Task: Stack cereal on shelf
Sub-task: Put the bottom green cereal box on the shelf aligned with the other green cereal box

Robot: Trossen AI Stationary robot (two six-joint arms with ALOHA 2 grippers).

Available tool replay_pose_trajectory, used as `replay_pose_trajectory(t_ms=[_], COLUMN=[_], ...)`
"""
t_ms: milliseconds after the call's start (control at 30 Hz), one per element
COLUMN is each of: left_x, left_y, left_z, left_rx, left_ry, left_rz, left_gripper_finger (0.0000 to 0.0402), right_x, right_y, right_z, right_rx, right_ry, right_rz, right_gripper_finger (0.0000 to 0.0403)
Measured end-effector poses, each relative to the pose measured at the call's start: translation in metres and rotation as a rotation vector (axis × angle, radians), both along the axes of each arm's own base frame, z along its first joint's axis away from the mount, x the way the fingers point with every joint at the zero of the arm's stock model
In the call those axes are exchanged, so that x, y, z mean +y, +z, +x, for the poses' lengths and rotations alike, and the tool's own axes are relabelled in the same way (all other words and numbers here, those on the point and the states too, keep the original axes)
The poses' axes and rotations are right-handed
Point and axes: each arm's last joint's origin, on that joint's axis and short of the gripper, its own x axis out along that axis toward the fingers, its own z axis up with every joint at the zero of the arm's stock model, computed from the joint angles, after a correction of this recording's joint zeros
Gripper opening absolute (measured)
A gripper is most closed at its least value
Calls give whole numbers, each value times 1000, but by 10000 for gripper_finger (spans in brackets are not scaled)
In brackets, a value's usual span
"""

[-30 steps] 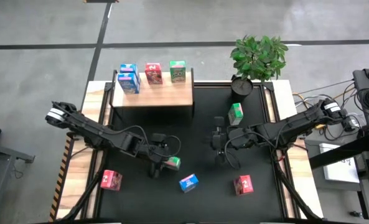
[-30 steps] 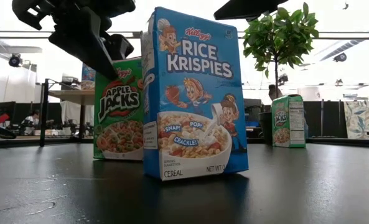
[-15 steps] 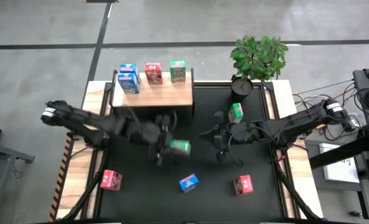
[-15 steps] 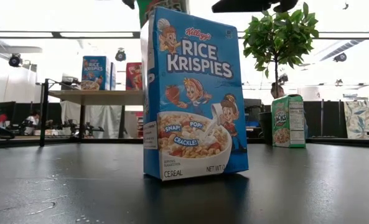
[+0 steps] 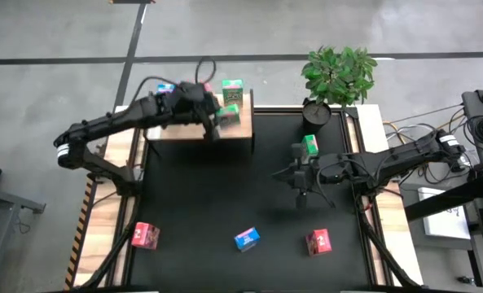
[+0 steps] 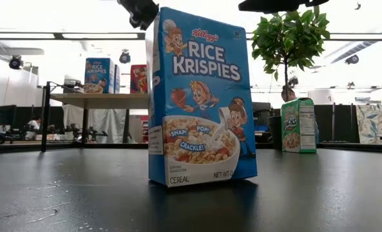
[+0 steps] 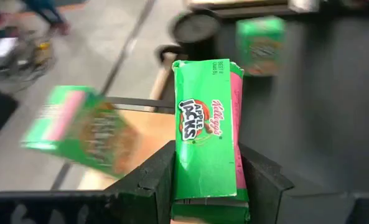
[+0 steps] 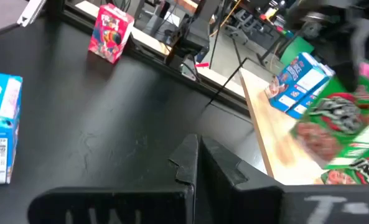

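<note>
wrist view alone shows left tool [image 7: 206, 180] gripping green cereal box [image 7: 206, 143].

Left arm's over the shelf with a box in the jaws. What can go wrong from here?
1. The left gripper holds the green Apple Jacks box close to the green box already on the shelf; setting it down could knock that one over.
2. It sits near the shelf's right end, so a late release might drop it off the edge.
3. The right gripper, shut, hangs by the green box near the plant.
</note>
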Motion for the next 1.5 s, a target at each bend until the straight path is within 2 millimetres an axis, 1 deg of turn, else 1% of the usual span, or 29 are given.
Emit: replay_pose_trajectory(t_ms=[67, 133, 300, 433, 733, 1000, 1167, 1500], left_x=[16, 27, 41, 51, 63, 67, 66, 64], left_y=[0, -3, -11, -24, -37, -42, -36, -14], left_z=[-2, 0, 7, 16, 24, 27, 24, 21], left_rx=[-30, -54, -60, -22, 21, 46, 47, 18], left_ry=[40, 53, 54, 71, 73, 60, 44, 26], left_rz=[-16, -54, -72, -83, -61, -33, 0, 46], left_gripper_finger=[123, 123, 123, 126, 169, 197, 202, 202], right_x=[-1, -1, -1, -1, -1, -1, -1, -1], right_y=[-1, -2, -2, -4, -5, -5, -5, -5], right_z=[-3, -5, -6, -5, -4, -4, -4, -4], right_rx=[1, -1, -1, 5, 12, 10, 10, 10], right_ry=[-2, -4, -7, -9, -9, -10, -10, -11], right_rz=[9, 15, 25, 29, 28, 30, 30, 20], right_gripper_finger=[9, 9, 9, 9, 9, 9, 9, 9])
